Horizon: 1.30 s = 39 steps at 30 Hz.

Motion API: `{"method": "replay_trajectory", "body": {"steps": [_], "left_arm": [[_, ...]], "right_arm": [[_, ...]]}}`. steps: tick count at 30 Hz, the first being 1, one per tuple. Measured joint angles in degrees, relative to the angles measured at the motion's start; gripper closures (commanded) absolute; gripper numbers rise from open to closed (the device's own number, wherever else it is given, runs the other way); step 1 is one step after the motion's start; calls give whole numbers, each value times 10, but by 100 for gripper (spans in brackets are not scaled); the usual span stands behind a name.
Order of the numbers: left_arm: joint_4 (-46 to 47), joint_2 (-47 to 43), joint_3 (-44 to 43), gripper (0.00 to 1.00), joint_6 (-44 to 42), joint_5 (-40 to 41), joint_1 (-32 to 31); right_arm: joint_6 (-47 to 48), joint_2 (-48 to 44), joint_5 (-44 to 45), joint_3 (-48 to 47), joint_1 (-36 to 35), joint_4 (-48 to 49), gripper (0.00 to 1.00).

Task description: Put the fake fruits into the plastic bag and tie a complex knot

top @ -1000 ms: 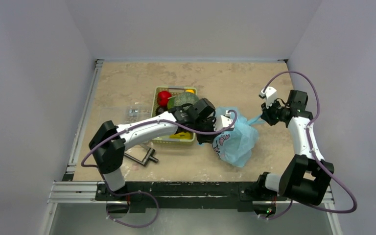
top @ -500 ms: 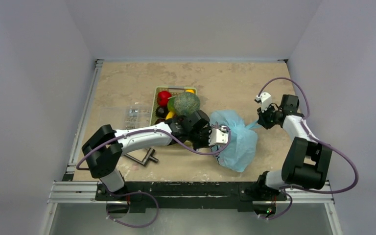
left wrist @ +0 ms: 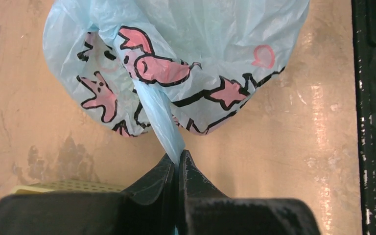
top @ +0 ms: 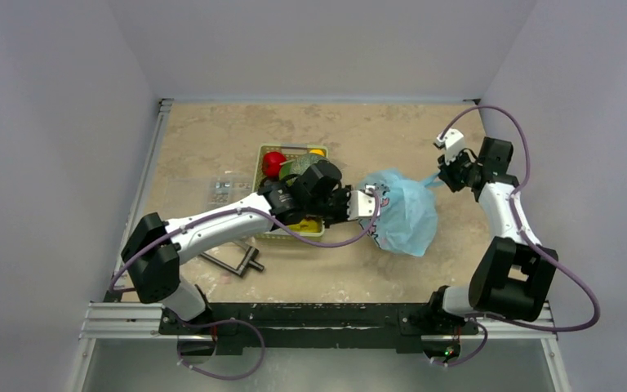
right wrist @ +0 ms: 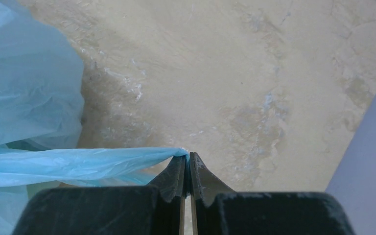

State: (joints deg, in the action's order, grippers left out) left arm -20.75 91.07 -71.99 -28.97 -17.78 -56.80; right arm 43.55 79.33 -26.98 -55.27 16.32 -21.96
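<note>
The table (top: 212, 139) carries the plastic bag (top: 404, 216), which lies puffed between my two arms, just right of the green basket (top: 259, 167). The fake fruits (top: 273, 162) sit in that basket, with apple, melon and orange showing. My left gripper (left wrist: 178, 156) is pinched tight on one handle loop (left wrist: 161, 112), and my right gripper (right wrist: 187, 159) is clamped on the other loop (right wrist: 78, 164), drawn taut. I judge I'm spreading the mouth, so I should pull evenly and gently, or the thin film may tear or slip.
</note>
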Motion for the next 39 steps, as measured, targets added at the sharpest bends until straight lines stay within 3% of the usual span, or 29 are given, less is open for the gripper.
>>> {"method": "replay_trajectory", "body": {"steps": [11,21,27,38,39], "left_arm": [[36,19,96,100,-38,4,-4],[71,9,91,100,-75,32,-26],[84,15,110,100,-82,50,-52],[18,43,82,100,-76,54,-58],[13,43,81,92,-76,55,-55]], "right_arm": [[8,52,2,37,2,7,100],[9,68,2,-45,6,-15,100],[18,71,5,-16,8,-15,100],[29,31,-18,-39,27,-117,100],[32,30,-26,-48,27,-131,100]]}}
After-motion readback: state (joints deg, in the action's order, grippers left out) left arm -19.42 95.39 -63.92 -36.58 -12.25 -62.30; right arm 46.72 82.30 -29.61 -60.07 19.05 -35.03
